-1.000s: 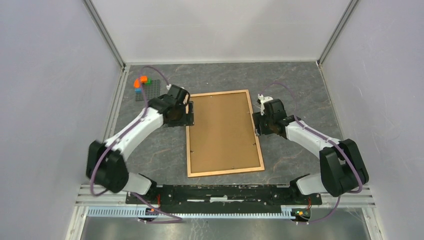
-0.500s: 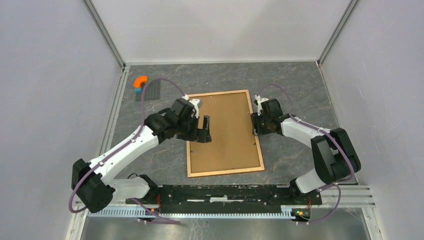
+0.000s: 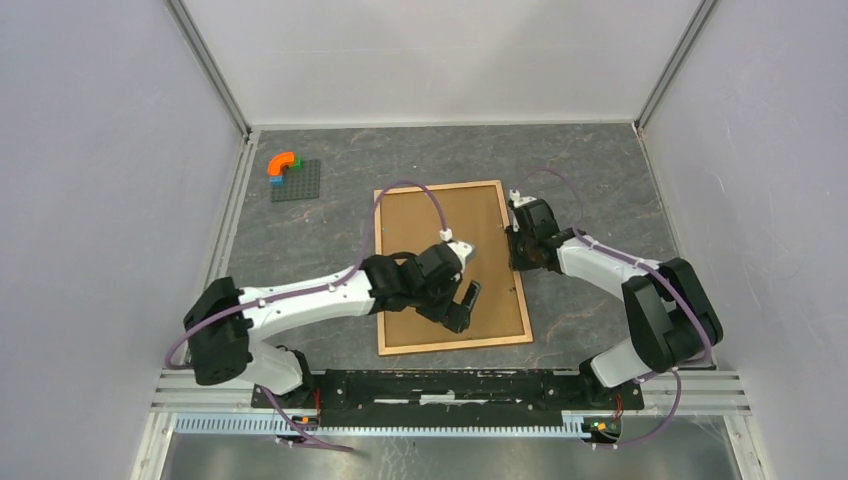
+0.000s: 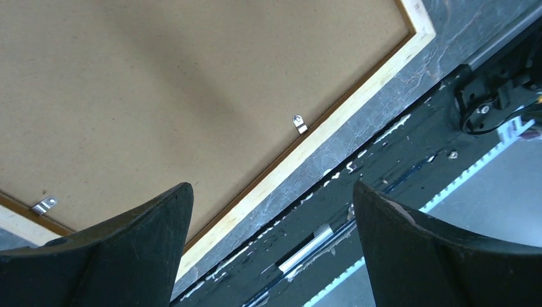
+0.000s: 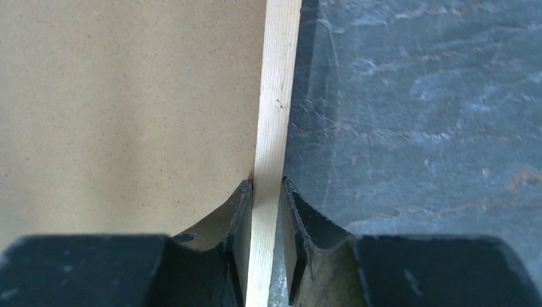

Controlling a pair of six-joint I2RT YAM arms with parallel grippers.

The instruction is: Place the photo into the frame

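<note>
your frame lies flat on the table, back side up, with the brown backing board sitting inside its light wood moulding. your right gripper is down at the frame's right rail, partway along it. in the wrist view its fingers are narrow, one on each side of that rail, pinching the wood between them. your left gripper hangs over the frame's near right part, above the backing board, fingers spread wide and holding nothing. from the left wrist you get a small metal clip on the board's edge, right by the frame's near rail. off the frame's far left corner, well apart, sits a grey brick plate with an orange curved piece at its corner.
</note>
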